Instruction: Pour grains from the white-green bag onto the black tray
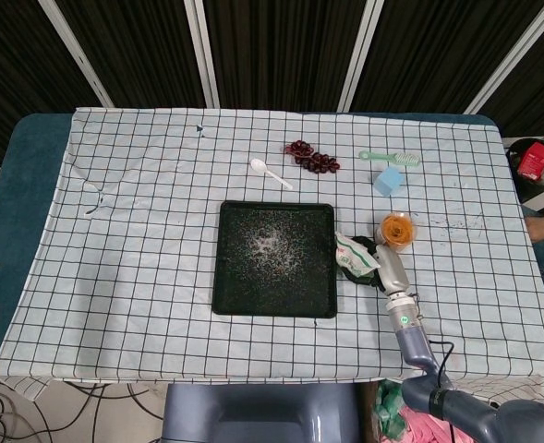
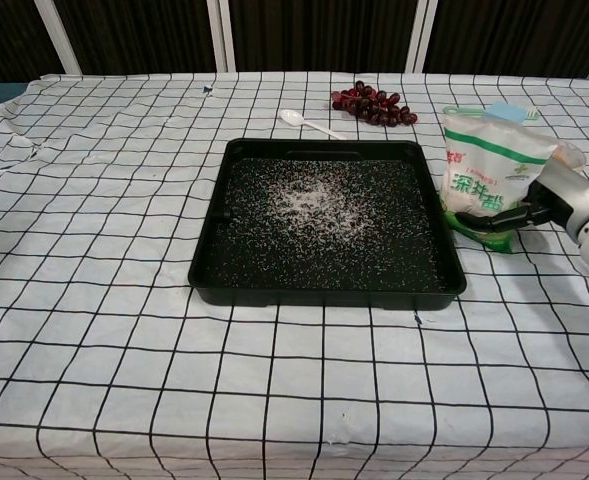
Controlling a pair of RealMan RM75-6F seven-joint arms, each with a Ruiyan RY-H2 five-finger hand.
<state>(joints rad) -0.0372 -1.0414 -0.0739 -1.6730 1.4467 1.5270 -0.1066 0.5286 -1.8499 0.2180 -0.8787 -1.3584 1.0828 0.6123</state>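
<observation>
The white-green bag (image 2: 486, 176) (image 1: 355, 255) stands upright on the cloth just right of the black tray (image 2: 206, 262) (image 1: 228, 297). My right hand (image 2: 546, 204) (image 1: 375, 259) grips the bag from its right side, dark fingers (image 2: 499, 222) wrapped round its lower part. White grains (image 2: 312, 208) lie scattered over the tray floor, thickest toward the far middle. My left hand just shows at the far left edge of the head view.
Behind the tray lie a white plastic spoon (image 2: 310, 123) and a bunch of dark grapes (image 2: 372, 105). A blue block (image 1: 389, 180), a green brush (image 1: 389, 158) and an orange-filled cup (image 1: 396, 229) sit at the back right, close to my right arm.
</observation>
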